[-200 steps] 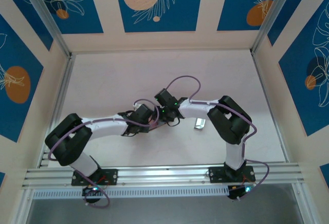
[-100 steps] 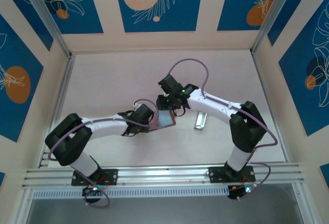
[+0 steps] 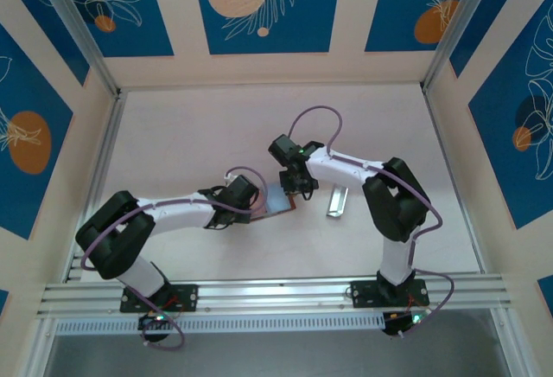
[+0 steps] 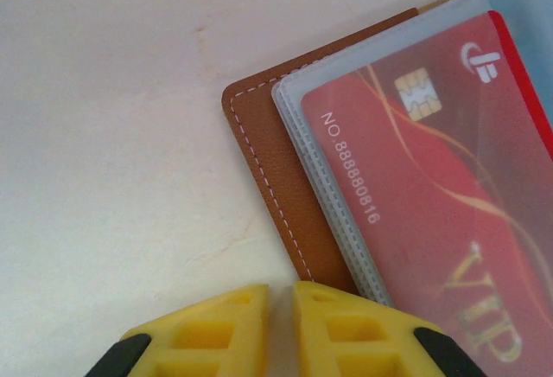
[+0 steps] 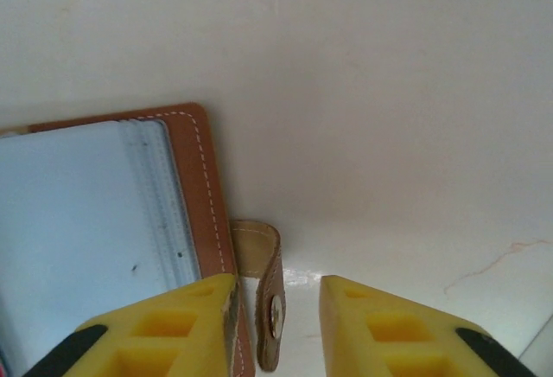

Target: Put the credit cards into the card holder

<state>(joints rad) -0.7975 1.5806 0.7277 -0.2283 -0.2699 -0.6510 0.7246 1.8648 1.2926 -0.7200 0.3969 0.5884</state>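
The card holder [image 3: 276, 201] lies open on the table, brown leather [image 4: 259, 148] with clear sleeves. A red credit card [image 4: 432, 195] sits inside the top sleeve. My left gripper [image 4: 279, 295] is shut, and its right finger rests on the holder's near left corner. My right gripper [image 5: 278, 295] is open at the holder's right edge [image 5: 192, 161]. The snap strap [image 5: 259, 252] stands up between its fingers, close to the left one and not pinched. More silvery credit cards [image 3: 335, 202] lie in a small stack to the right of the holder.
Pale tabletop [image 3: 199, 143] stretches behind and to the left of the holder. Metal rails [image 3: 276, 295] run along the near edge, and patterned walls [image 3: 259, 14] enclose the back and sides.
My right gripper has opened and moved off the holder, swinging back and then down to its right edge. The holder now lies open. The left arm has stayed put.
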